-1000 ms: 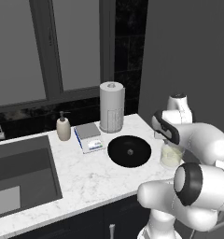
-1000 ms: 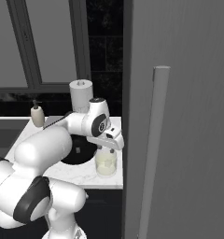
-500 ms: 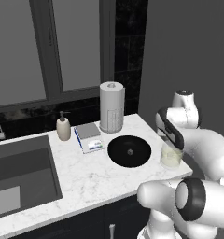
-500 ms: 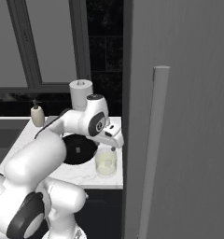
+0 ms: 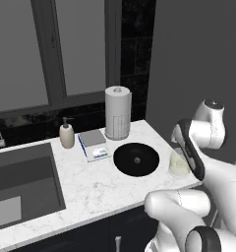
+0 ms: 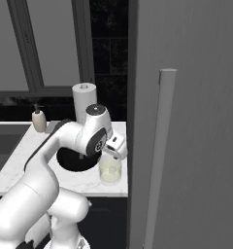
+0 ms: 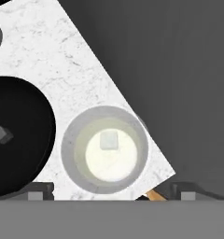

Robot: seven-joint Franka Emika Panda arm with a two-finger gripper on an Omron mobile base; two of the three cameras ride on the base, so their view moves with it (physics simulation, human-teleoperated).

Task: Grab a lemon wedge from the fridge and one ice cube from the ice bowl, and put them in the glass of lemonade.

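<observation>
- The pincer point(image 7: 109, 195) hangs directly above the glass of lemonade point(image 7: 104, 149), fingers spread wide with nothing between them; a pale cube point(image 7: 109, 140) floats in the liquid below.
- The glass stands at the very corner of the tabletop point(image 5: 90, 182), just beside the ice bowl point(image 5: 136, 159) on the side toward the fridge point(image 6: 186, 121). In my judgement, that corner spot is the main hazard: a sideways brush from the arm as it pulls off could push the glass over the edge.
- One more cube point(image 7: 2, 135) lies in the ice bowl; it is not needed, so dipping back in there would be wasted motion and might drop a second cube into the drink.
- The fridge door looks shut, its long bar handle point(image 6: 159, 155) on the glass's far side from the bowl. The lemon wedge cannot be seen, and I would guess it is behind that door; whether it has gone into the glass I cannot tell.
- If the door must be opened, its swing or the arm's reach past the glass could clip the rim and spill lemonade.
- The paper-towel roll point(image 5: 118, 113) behind the bowl, away from the glass, is tall and likely tips easily if the elbow swings wide.
</observation>
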